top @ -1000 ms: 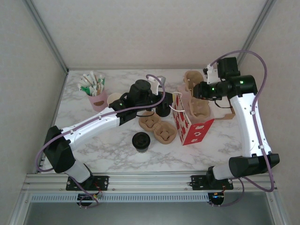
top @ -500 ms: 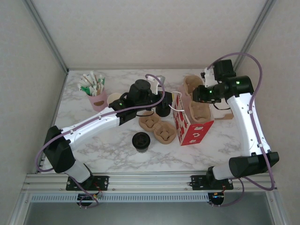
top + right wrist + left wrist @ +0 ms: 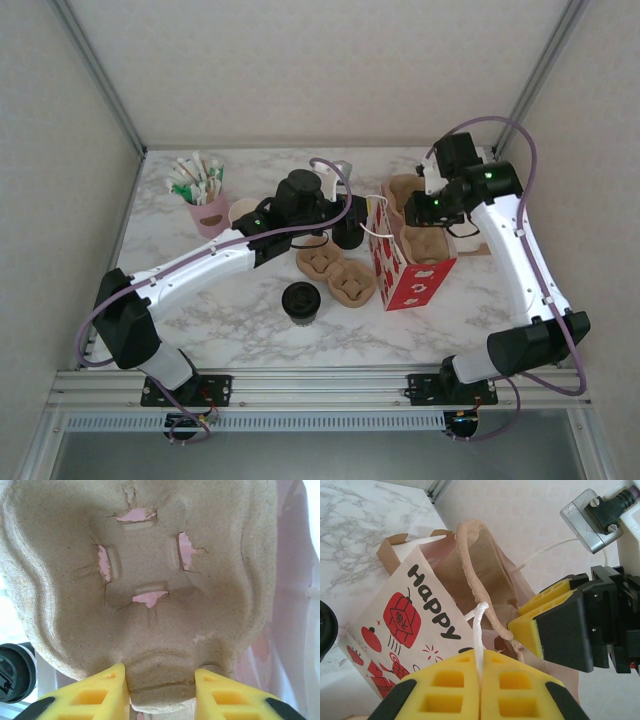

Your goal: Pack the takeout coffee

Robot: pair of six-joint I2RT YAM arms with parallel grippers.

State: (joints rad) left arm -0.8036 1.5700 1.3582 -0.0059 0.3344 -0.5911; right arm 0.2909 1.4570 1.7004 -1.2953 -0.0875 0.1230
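Left wrist view: left jaws clenched on the white cord handle (image 3: 479,625), holding the paper gift bag (image 3: 415,610) open. Right jaws grasp the rim of a pulp cup carrier (image 3: 150,570). In the last second it moved down, now partway into the bag mouth; carrier goes first, I judge. Second carrier (image 3: 336,272) lies empty. Takeout coffee (image 3: 301,302) stands on the desk (image 3: 230,330), apart, unpacked.

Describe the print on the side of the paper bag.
The paper bag has a pale panel with black "Happy" lettering and red cartoon drawings. It shows best in the left wrist view.
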